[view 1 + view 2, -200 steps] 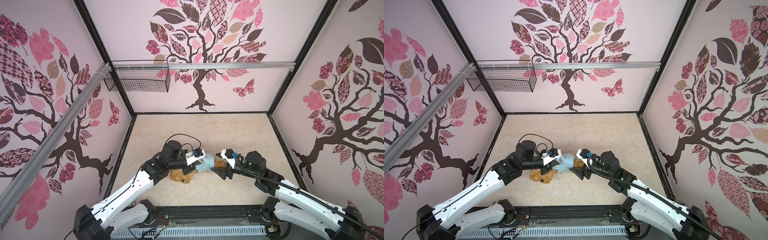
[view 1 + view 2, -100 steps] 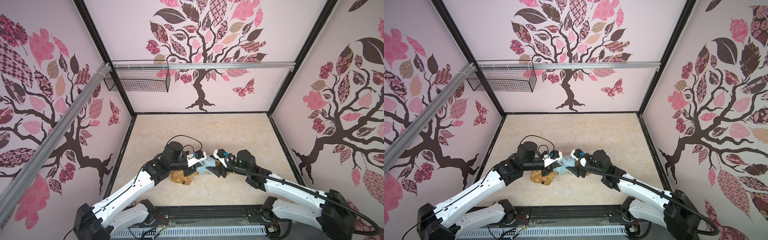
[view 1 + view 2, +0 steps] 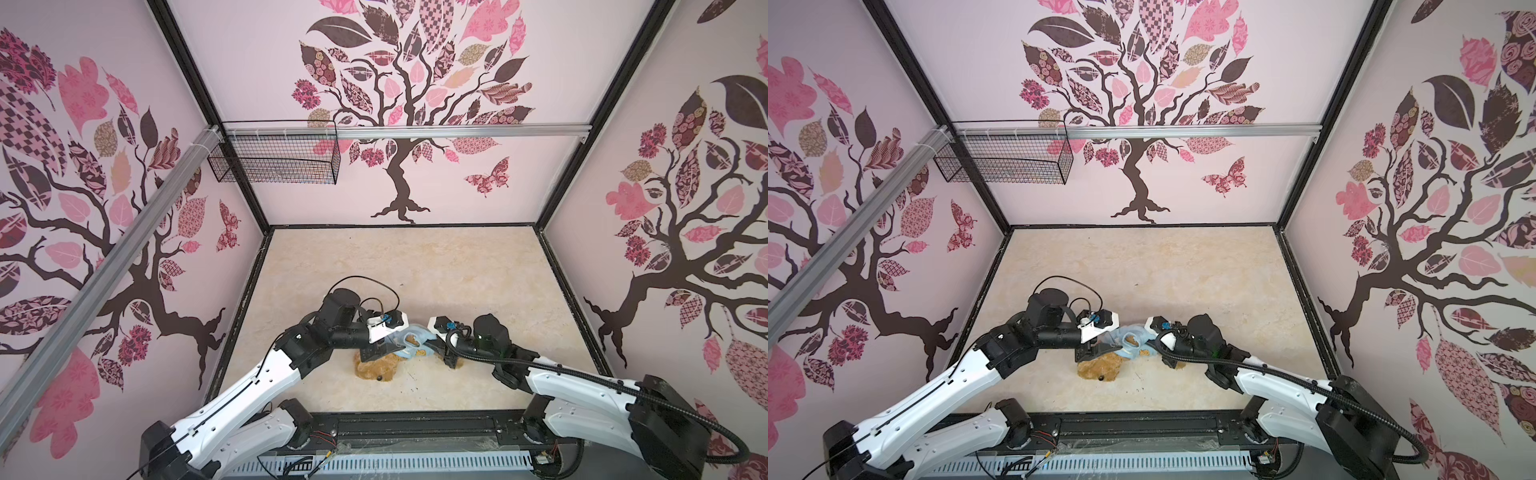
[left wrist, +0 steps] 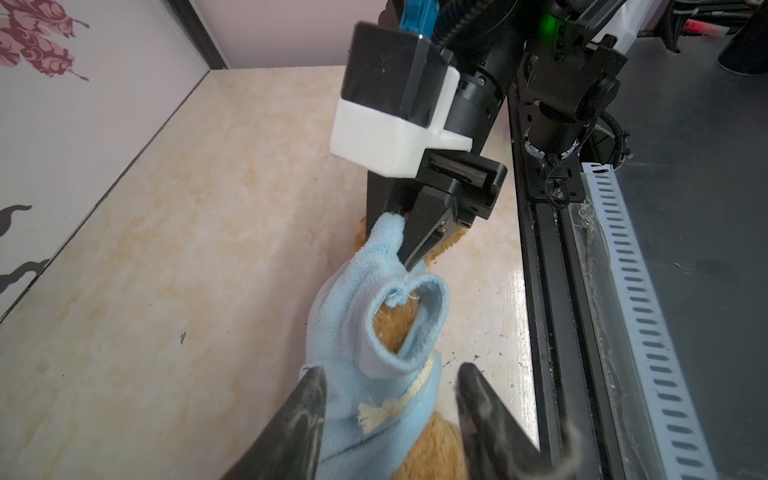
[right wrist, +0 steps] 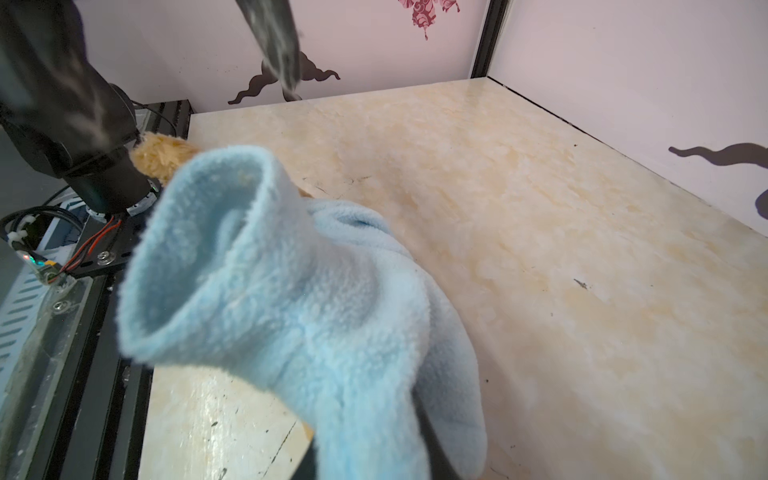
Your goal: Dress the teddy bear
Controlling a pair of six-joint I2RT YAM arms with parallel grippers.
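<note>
1. Top views: in both, the teddy bear (image 3: 376, 370) lay near the front edge of the table (image 3: 415, 270), partly under the left gripper (image 3: 392, 348); bare tabletop stretched to the back wall.
2. Left wrist: the left fingers (image 4: 307, 415) stood apart, straddling the light-blue shirt (image 4: 345, 332) without clamping it. The right gripper (image 4: 401, 245) pinched a fold of the shirt's edge. The black front rail (image 4: 540, 291) ran just beside them.
3. Right wrist: the shirt hung close, hiding the fingers; bear fur poked out beyond it near the rail, with open tabletop reaching both walls.
</note>
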